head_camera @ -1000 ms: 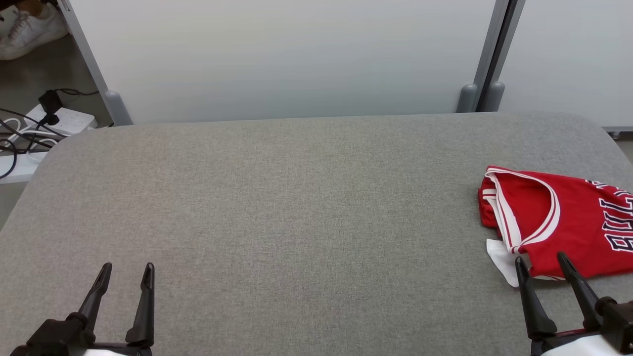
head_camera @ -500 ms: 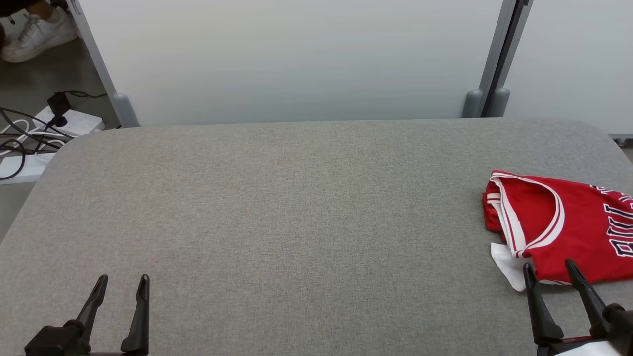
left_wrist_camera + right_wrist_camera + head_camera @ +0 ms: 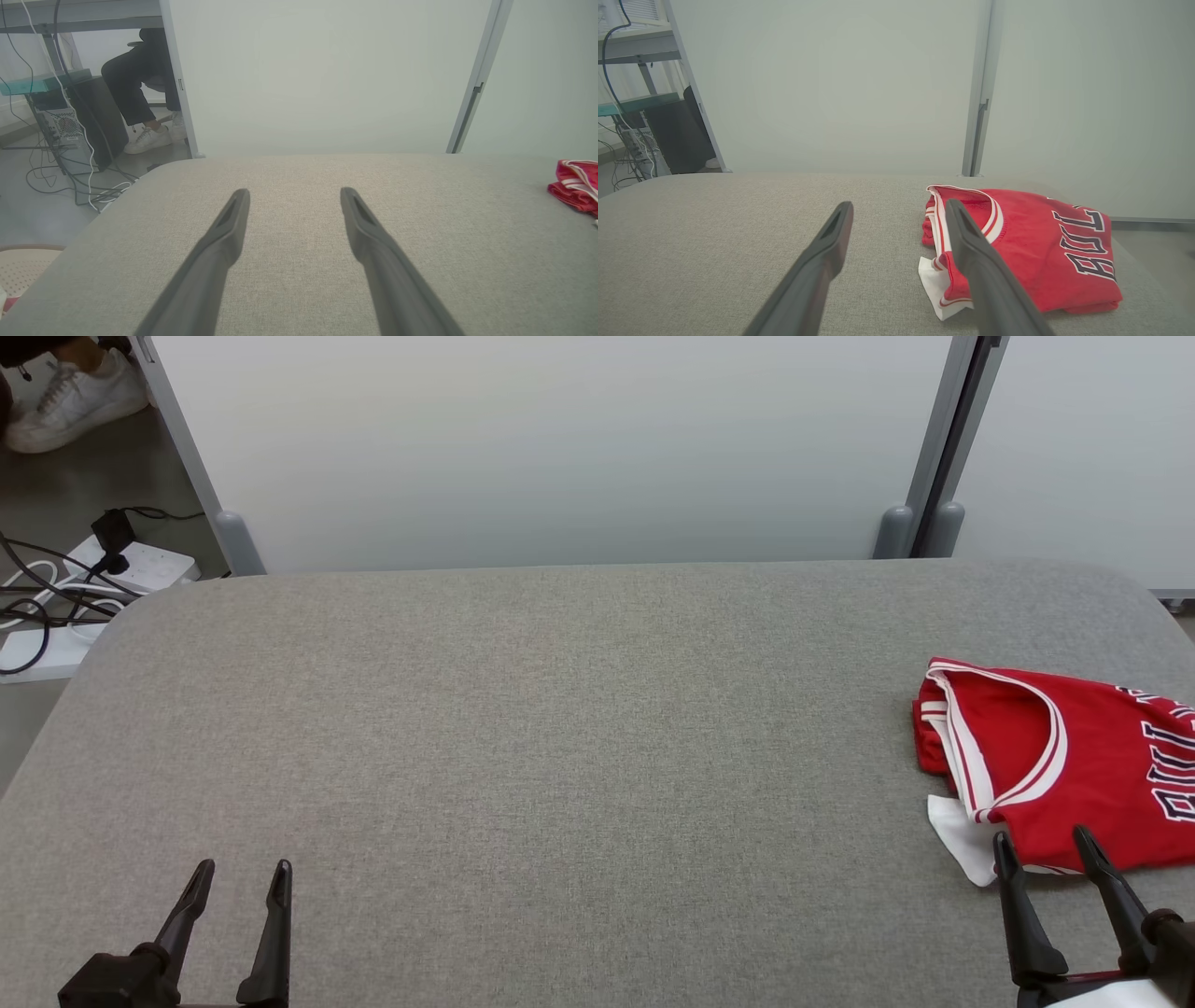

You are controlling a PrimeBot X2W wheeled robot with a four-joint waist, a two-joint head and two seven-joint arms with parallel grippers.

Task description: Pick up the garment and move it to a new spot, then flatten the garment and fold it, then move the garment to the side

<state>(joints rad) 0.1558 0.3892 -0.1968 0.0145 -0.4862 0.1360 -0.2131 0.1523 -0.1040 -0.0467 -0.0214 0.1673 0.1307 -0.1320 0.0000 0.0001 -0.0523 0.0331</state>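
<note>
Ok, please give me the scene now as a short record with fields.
table: grey fabric top
garment: red jersey, white trim, folded, lying on the table's right side
left tool: open, empty, over the table's near left, far from the garment
right tool: open, empty, fingertips at the garment's near edge, contact unclear
floor, far left: white shoe, cables

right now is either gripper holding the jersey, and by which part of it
Nothing is held. The left gripper and right gripper are both open and empty; the red jersey lies folded on the grey table.
</note>
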